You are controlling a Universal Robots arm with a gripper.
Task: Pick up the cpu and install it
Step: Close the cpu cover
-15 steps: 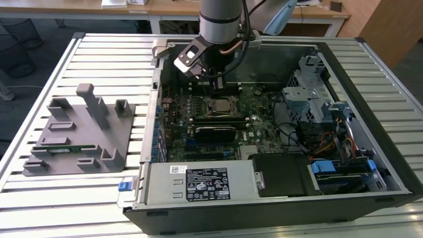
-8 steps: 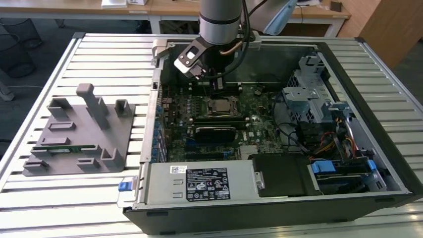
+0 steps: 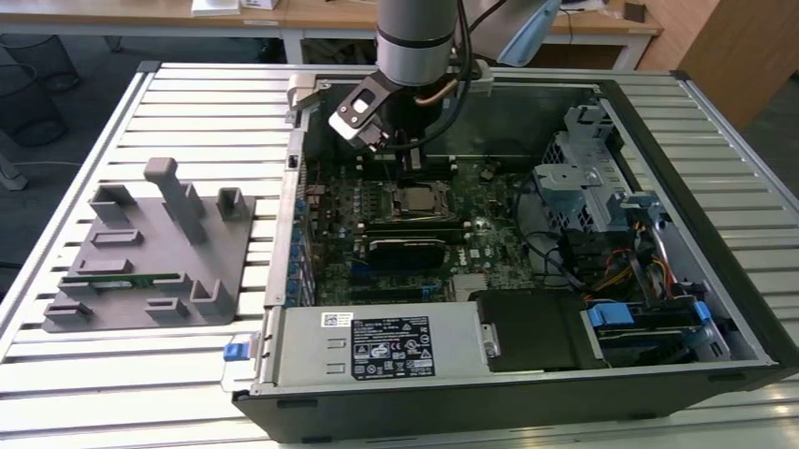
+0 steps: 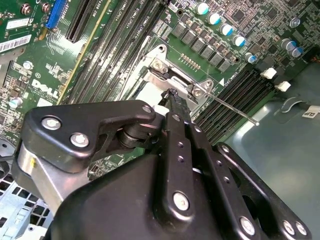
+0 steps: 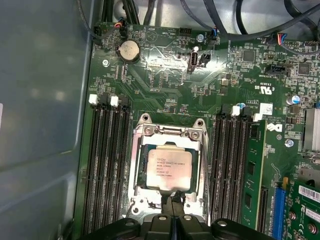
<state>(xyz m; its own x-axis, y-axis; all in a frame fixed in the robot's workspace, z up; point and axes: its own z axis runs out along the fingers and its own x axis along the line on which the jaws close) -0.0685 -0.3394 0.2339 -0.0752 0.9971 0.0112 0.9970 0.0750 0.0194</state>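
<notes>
The cpu [image 5: 169,168] is a silver square chip lying flat in the open metal socket frame [image 5: 167,131] on the green motherboard; in the exterior view the cpu [image 3: 416,199] sits mid-board inside the computer case. My gripper [image 5: 173,202] hangs just above the chip's edge, fingers pressed together with nothing between them. In the second wrist view the gripper [image 4: 172,95] points its tip down at the socket, next to the thin socket lever [image 4: 230,107]. In the exterior view the gripper [image 3: 402,159] reaches down into the case behind the socket.
Memory slots [image 5: 107,165] flank the socket on both sides. A grey tray [image 3: 144,253] with upright blocks and a green memory stick [image 3: 119,279] lies at the exterior view's left. A drive cage [image 3: 587,178], cables and the power supply [image 3: 374,346] crowd the case.
</notes>
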